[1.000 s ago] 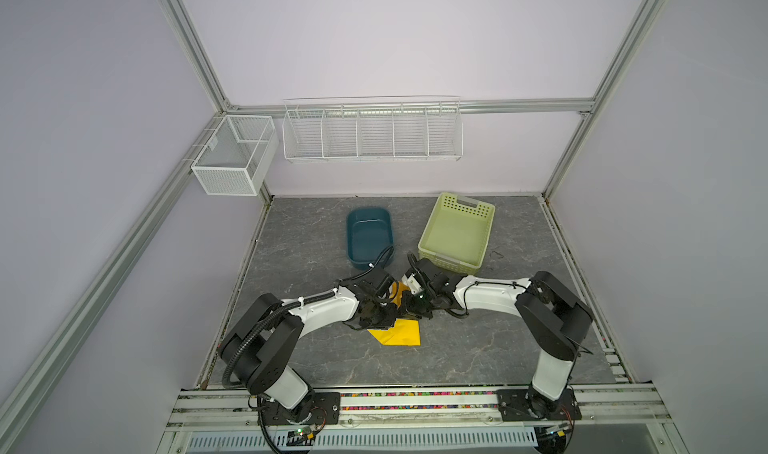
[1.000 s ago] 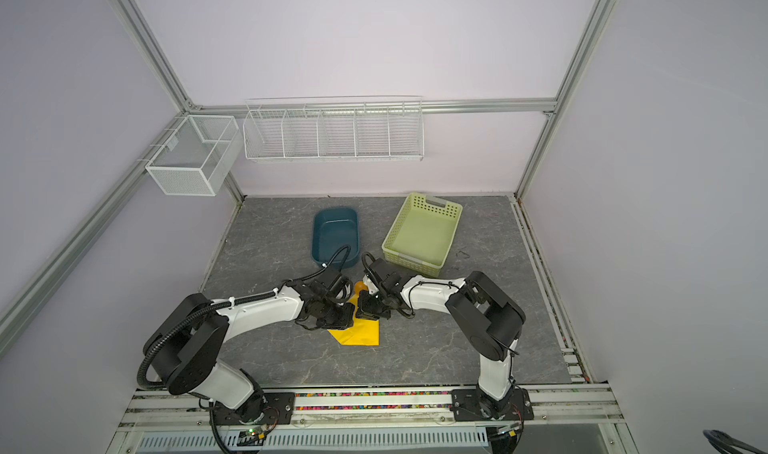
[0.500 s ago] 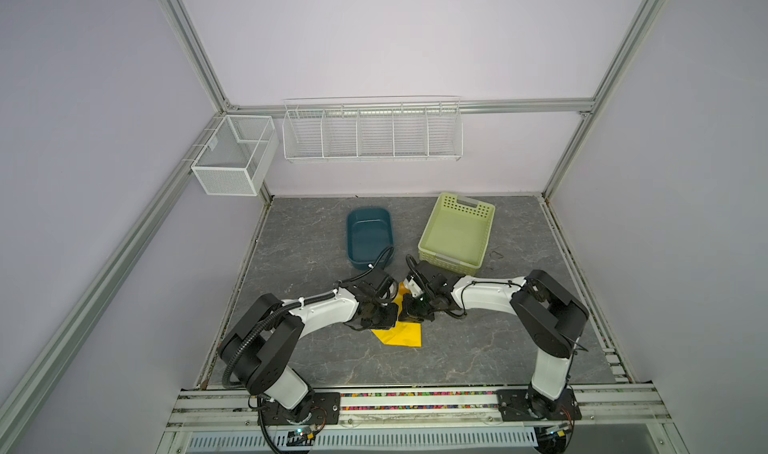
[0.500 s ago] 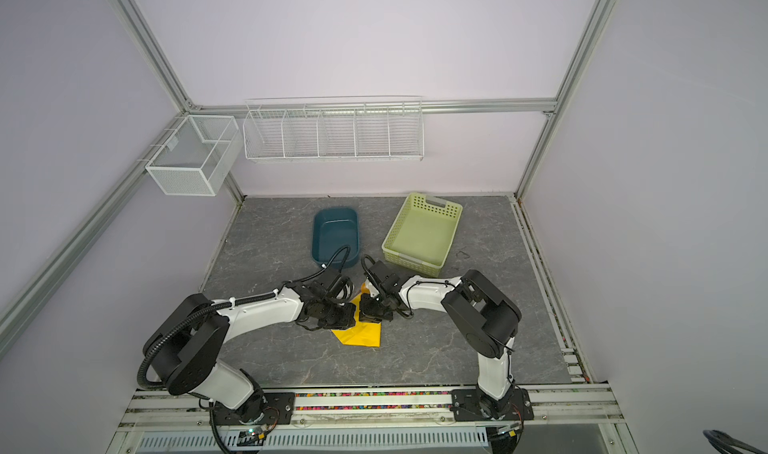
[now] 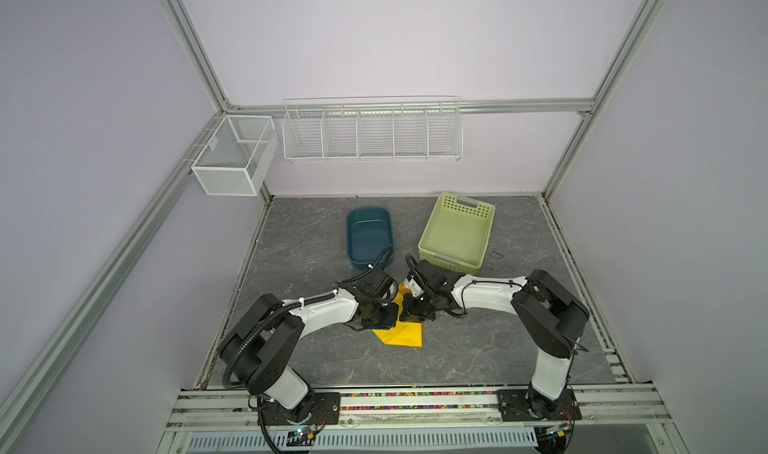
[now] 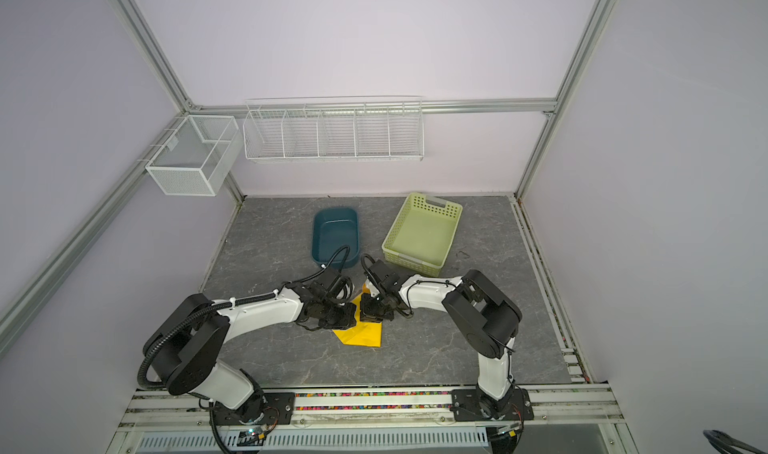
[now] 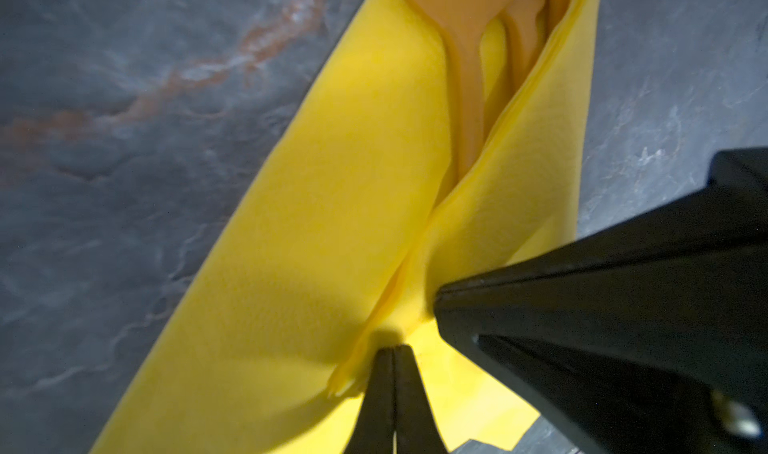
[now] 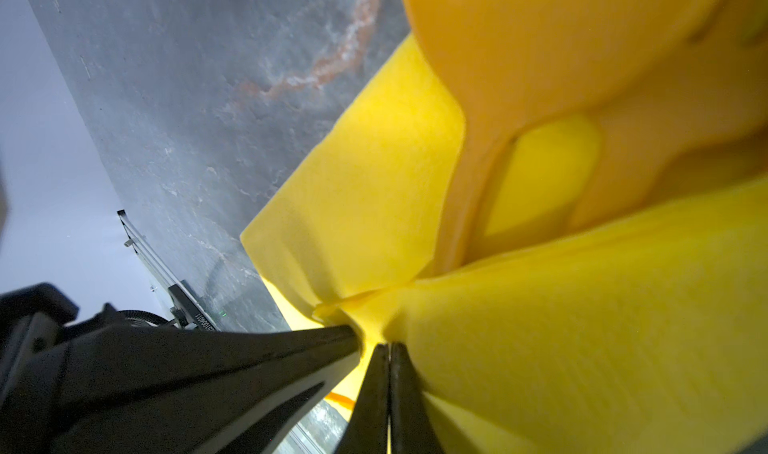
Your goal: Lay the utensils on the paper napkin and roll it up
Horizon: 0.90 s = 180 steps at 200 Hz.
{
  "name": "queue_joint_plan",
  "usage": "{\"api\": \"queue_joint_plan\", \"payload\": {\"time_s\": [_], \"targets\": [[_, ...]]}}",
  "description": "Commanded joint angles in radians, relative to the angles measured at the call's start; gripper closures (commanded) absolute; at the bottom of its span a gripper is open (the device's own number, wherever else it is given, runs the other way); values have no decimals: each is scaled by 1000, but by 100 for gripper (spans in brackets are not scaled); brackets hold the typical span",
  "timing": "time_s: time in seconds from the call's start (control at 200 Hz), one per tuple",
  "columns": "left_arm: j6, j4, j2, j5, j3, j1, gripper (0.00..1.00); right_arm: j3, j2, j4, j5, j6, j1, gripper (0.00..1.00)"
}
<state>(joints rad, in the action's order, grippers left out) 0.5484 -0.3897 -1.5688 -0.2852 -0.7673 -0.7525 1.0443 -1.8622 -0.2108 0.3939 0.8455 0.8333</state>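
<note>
The left gripper [image 5: 384, 317] presses on the left part of the paper napkin [image 5: 402, 334], its jaws squeezed together on the edge of the raised flap. The napkin lies mid-width on the table surface [image 5: 307, 240], nearer its front edge. The utensils [image 7: 464, 78] rest inside its fold, beyond the fingertips. Just beside it, the right gripper [image 5: 415, 312] pinches the same flap, jaws closed.

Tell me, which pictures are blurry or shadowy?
Left wrist view: spoon slightly soft, a dark shadow on the napkin by the left fingers. Right wrist view: utensils very close and badly blurred. Both top views: sharp, evenly lit.
</note>
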Motion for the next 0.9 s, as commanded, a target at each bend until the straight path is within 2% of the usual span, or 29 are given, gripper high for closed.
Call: {"api": "queue_joint_plan", "payload": {"time_s": [0.0, 0.74, 0.895], "targets": [[10, -31, -22, 16, 28, 2, 97, 0, 58, -25, 21, 7, 6, 93], [14, -40, -3, 16, 23, 2, 97, -18, -45, -82, -30, -44, 18, 93], [45, -8, 57, -49, 30, 1, 95, -20, -48, -78, -30, -44, 17, 93]]}}
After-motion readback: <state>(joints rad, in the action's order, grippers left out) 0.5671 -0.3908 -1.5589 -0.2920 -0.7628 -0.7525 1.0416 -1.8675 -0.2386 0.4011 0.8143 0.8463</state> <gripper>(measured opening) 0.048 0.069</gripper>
